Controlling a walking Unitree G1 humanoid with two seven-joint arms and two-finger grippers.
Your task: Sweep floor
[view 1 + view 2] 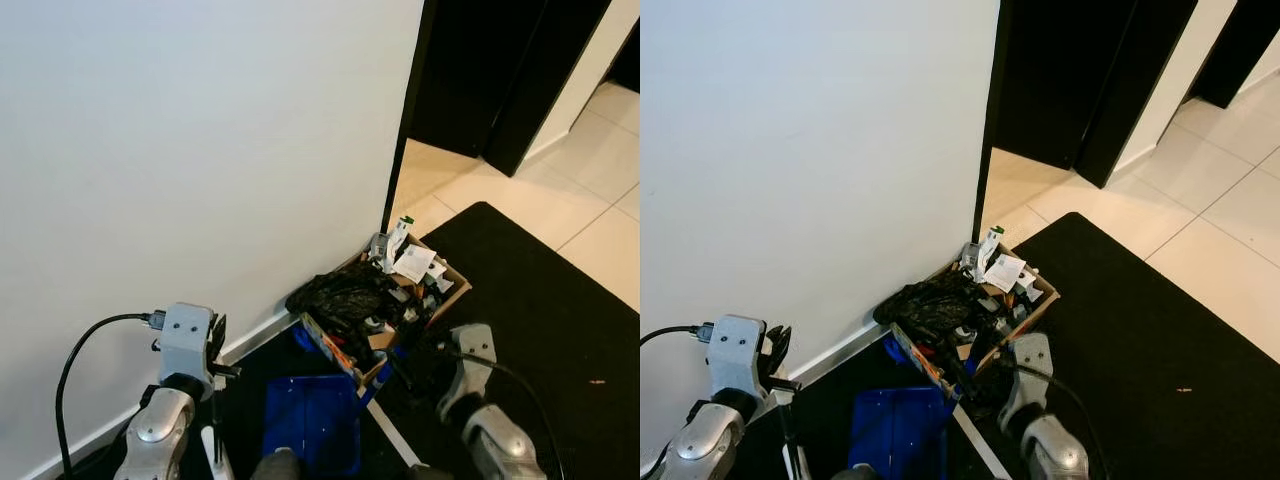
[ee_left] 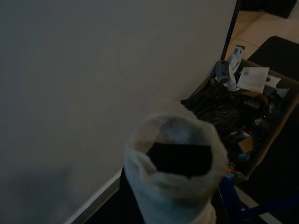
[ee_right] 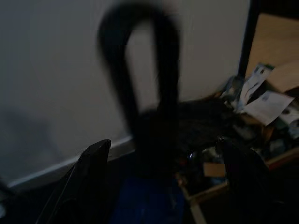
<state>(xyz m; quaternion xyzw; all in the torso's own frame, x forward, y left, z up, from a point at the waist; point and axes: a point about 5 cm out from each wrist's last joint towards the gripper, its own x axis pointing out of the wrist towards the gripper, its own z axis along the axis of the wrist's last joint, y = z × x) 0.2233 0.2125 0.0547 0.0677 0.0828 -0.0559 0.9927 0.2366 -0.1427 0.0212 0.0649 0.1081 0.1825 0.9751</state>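
A smooth white wall [image 1: 200, 150] meets a black mat [image 1: 540, 300] and pale glossy floor tiles [image 1: 590, 150]. In the corner sits one open cardboard box [image 1: 455, 290], crammed with a crumpled black plastic bag [image 1: 345, 295], one white sheet of paper [image 1: 417, 264] and small clutter. Just beside the box, on the floor, lies one blue plastic dustpan [image 1: 310, 415], flat and rectangular.

The left gripper [image 1: 215, 385] hangs low by the wall around a thin white pole [image 1: 213, 450]; its wrist view looks down a hollow, whitish tube end [image 2: 175, 158]. I cannot tell whether its fingers clamp it.

The right gripper [image 3: 163, 182] is beside the box; its two black fingers [image 3: 91, 172] stand apart around a blurred black looped handle [image 3: 145, 84].
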